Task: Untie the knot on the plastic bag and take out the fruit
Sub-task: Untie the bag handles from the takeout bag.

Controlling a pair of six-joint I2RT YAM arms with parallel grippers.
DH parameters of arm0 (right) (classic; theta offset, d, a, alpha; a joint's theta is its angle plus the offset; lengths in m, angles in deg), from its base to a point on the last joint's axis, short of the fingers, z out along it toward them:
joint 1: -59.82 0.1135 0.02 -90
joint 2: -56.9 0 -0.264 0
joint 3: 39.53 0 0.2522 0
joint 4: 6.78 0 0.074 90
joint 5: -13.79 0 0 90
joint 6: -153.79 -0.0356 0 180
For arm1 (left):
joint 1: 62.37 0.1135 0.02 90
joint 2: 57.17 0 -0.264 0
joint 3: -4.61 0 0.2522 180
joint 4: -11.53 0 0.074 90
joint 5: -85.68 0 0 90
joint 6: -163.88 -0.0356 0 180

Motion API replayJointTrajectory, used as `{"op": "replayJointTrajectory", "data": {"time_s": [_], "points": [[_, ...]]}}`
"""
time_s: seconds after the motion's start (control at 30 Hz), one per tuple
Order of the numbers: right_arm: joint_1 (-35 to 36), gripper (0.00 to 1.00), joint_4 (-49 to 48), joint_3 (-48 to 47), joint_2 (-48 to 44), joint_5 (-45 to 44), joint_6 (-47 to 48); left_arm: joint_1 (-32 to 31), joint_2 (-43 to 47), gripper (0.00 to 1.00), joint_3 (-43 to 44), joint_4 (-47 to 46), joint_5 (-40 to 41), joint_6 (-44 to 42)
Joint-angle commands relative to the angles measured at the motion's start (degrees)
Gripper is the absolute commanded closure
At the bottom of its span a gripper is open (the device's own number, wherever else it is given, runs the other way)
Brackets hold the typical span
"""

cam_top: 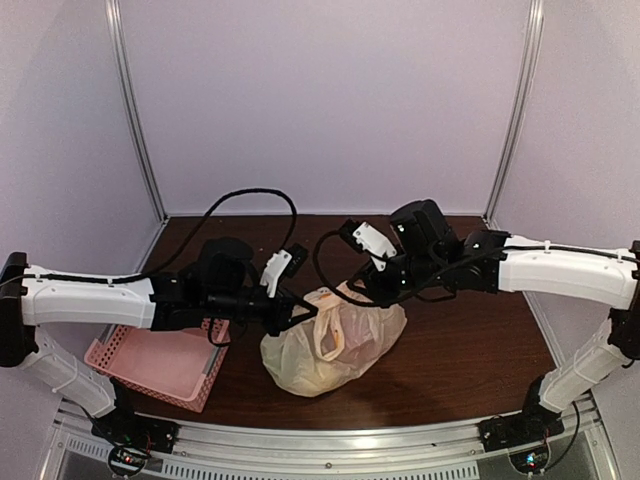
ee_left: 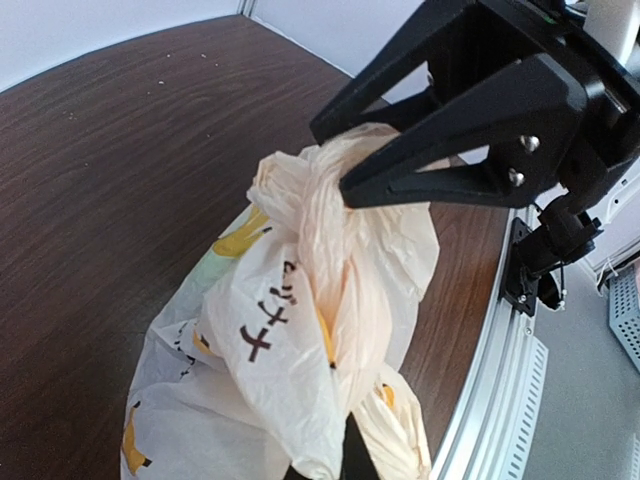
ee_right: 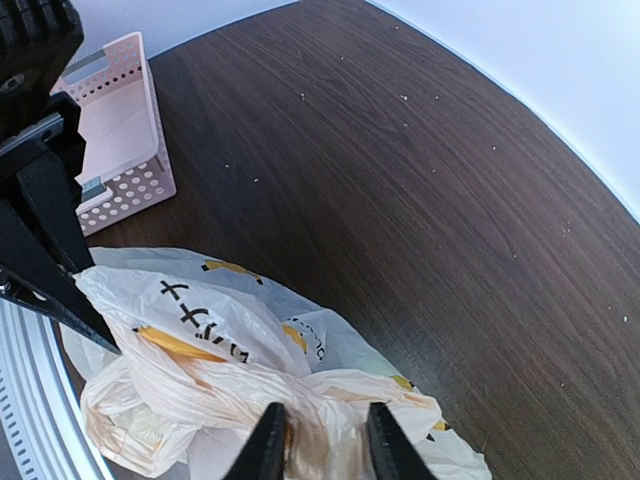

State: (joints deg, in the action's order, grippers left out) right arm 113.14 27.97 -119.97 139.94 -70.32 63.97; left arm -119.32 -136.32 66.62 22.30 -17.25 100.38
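Starting at the near edge: both arms are bolted to the metal rail point(cam_top: 330, 452), left arm coming in from the left, right arm from the right, and they meet over the middle of the dark wood-grain worktop point(ee_right: 400, 200). Pink perforated basket point(cam_top: 160, 365) sits near-left on the worktop, partly under the left arm, close to the bag but apart from it. Plastic bag point(cam_top: 335, 350) lies mid-worktop just right of the basket, pale peach, crinkly, with yellow-orange marks and dark lettering. It bulges, but what fills it can't be made out through the plastic. Left gripper point(cam_top: 297, 313) is at the bag's upper left side, jaws pressed together on a stretched fold of the bag that runs up toward the tied top. The knot point(ee_left: 295, 190) is a twisted lump of the same thin plastic at the top of the bag, lifted off the worktop between the two grippers. Right gripper point(ee_right: 324, 415) meets it from the far right, jaws closing on the twisted plastic, which is bunched in the gap between the two black fingers. The two grippers are near each other, not touching. Black cable point(cam_top: 250, 195) loops over the worktop behind the left wrist. Farther back there is bare worktop with small pale specks, then the plain pale wall point(cam_top: 330, 100)
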Motion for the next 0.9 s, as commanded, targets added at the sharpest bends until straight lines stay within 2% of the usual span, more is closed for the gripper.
{"op": "replayJointTrajectory", "data": {"time_s": [0.0,0.1,0.23,0.73,0.87], "points": [[-0.23,0.83,-2.31,2.34,-1.61,-1.77,-2.12,0.37,-0.73,1.0,1.71,-0.51,1.91,0.52],[-0.24,0.92,-3.28,3.01,-2.04,-1.44,-2.76,0.35,-0.58,1.0,1.59,-0.44,2.66,0.83],[-0.23,1.0,-5.38,4.34,-3.2,-1.57,-3.78,0.36,-0.34,1.0,1.7,-0.49,3.42,1.05],[-1.29,1.0,-10.58,7.5,-8.26,-14.33,-11.11,1.95,1.03,1.0,4.98,0.81,7.83,-0.23],[-2.11,1.0,-12.07,8.62,-10.7,-16.31,-12.53,2.81,2.32,1.0,3.43,-0.29,8.62,-0.32]]}}
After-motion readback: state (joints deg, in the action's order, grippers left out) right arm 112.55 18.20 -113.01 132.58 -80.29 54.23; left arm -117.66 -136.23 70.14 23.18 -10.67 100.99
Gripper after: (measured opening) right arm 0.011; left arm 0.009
